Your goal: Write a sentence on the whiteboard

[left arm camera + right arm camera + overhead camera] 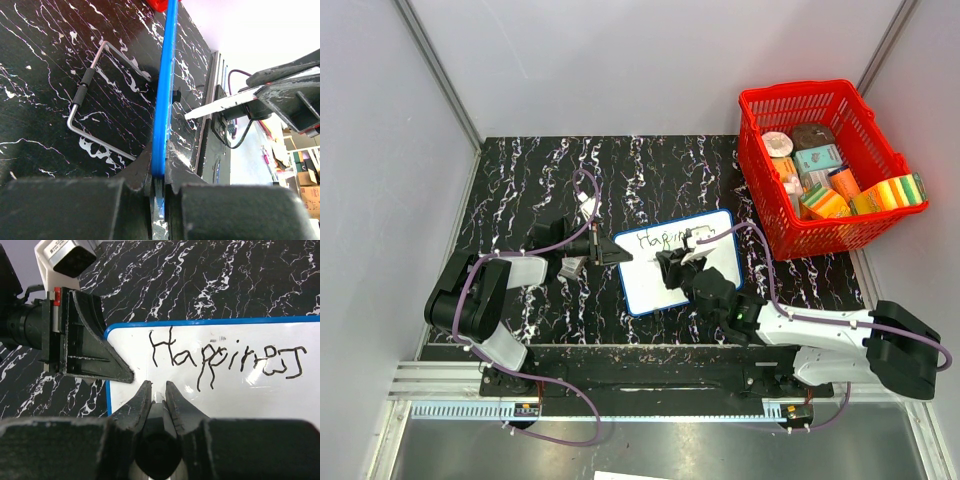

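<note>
The whiteboard (pixel 650 285), white with a blue rim, is held up above the black marbled table. The sentence (pixel 657 238) runs along its top; in the right wrist view it (pixel 225 357) reads roughly "Happiness". My left gripper (pixel 610 252) is shut on the whiteboard's left edge, and the blue rim (pixel 160 100) runs edge-on up from between its jaws (pixel 159 170). My right gripper (pixel 158 386) is shut on a dark marker (pixel 159 437). The marker tip points at the board (pixel 240 400) just below the "H". I cannot tell if the tip touches.
A red basket (pixel 825 165) full of boxes and sponges stands at the back right. A bent metal wire with a black sleeve (pixel 82 92) is the board's fold-out stand, underneath the board. Grey walls close in the table on three sides.
</note>
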You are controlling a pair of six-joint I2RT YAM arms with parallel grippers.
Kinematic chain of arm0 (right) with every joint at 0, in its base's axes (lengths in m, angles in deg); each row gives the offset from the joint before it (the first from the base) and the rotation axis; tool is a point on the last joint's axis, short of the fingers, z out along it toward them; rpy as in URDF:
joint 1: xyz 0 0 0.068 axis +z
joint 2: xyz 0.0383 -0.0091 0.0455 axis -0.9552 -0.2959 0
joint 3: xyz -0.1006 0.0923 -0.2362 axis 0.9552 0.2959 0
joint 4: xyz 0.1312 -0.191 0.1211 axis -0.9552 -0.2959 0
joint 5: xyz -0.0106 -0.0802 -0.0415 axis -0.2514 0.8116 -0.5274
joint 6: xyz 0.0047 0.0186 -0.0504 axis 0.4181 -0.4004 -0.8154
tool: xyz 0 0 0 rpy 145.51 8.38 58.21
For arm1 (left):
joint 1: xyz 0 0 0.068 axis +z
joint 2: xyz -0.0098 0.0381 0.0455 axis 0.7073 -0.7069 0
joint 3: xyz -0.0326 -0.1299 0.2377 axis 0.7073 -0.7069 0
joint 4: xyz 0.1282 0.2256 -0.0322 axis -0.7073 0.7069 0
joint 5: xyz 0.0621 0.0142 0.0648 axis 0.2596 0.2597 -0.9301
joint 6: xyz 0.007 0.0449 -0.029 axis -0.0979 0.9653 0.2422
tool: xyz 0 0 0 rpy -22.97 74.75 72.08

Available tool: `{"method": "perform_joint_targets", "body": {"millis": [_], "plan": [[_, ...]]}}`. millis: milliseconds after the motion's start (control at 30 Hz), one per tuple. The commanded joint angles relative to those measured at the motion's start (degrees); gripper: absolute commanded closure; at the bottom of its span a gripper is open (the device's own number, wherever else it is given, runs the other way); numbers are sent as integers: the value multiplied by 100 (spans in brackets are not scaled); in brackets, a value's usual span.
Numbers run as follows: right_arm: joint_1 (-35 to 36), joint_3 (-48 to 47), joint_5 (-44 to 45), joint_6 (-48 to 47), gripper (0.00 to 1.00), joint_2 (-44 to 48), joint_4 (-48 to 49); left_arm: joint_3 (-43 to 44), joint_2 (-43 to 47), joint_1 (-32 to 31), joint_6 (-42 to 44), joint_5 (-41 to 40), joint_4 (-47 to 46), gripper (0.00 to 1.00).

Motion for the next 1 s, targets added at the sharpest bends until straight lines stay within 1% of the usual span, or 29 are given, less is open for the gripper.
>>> {"method": "perform_joint_targets", "body": {"millis": [0, 333, 467, 967], "plan": [[48, -134, 358, 7, 100, -74, 514, 14, 53, -23, 705, -659, 249, 100], [48, -178, 455, 42, 100, -347, 418, 14, 45, -23, 697, -650, 249, 100], [48, -142, 403, 112, 100, -286, 190, 14, 45, -23, 705, -650, 249, 100], [48, 113, 60, 236, 100, -4, -197, 14, 54, -23, 714, -659, 258, 100]]}}
